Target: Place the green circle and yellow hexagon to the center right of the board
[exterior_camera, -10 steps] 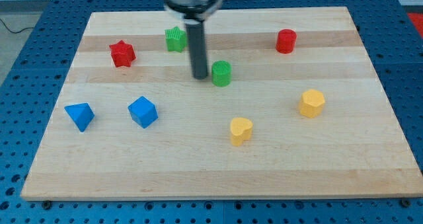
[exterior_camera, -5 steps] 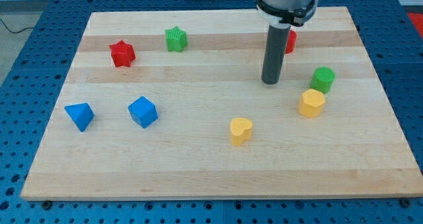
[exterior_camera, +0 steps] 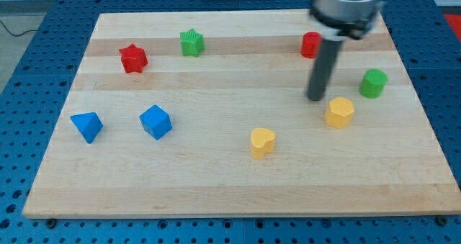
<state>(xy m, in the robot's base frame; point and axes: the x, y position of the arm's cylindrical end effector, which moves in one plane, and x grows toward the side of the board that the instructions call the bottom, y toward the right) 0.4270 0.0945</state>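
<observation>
The green circle [exterior_camera: 373, 83] stands near the board's right edge, at mid height. The yellow hexagon [exterior_camera: 339, 112] lies below and to the left of it, a short gap apart. My tip [exterior_camera: 316, 98] rests on the board just up and left of the yellow hexagon and well left of the green circle, touching neither. The rod rises from the tip toward the view's top and is blurred by motion.
A red cylinder [exterior_camera: 310, 44] sits behind the rod near the top. A yellow heart-like block [exterior_camera: 263, 142] lies at bottom centre. A green star [exterior_camera: 191, 42] and red star [exterior_camera: 133, 58] are top left. Two blue blocks [exterior_camera: 87, 126] [exterior_camera: 155, 122] sit at left.
The green circle has slid from the board's upper middle to near the right edge. My tip moved right with it, and now stands left of it by the yellow hexagon.
</observation>
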